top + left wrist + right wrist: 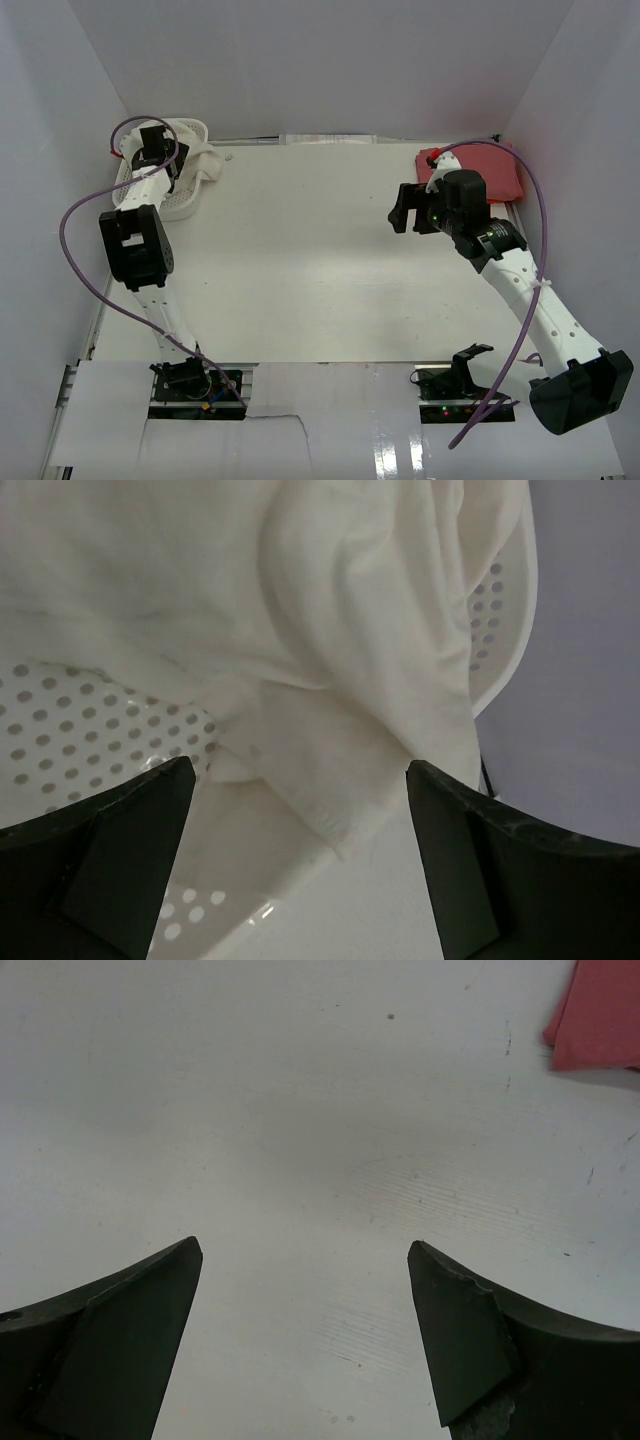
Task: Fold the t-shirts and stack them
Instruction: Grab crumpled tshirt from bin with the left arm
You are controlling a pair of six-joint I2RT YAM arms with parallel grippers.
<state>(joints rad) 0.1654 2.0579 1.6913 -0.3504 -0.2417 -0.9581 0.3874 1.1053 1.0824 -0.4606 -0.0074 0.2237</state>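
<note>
The broad middle of the flat white table [300,280] is left bare, and wide passage is offered there between the two arms. The far left corner is taken up by the white perforated plastic basket [183,207]. A crumpled cream-white cloth shirt [330,630] is heaped in it, close before the spread jaws of the left gripper [300,770]. The far right corner is covered by a flat-lying red cloth shirt [495,175]. Only bare tabletop is seen beneath the parted jaws of the right gripper [303,1248]. The back and sides are closed off by plain white walls [300,70].
</note>
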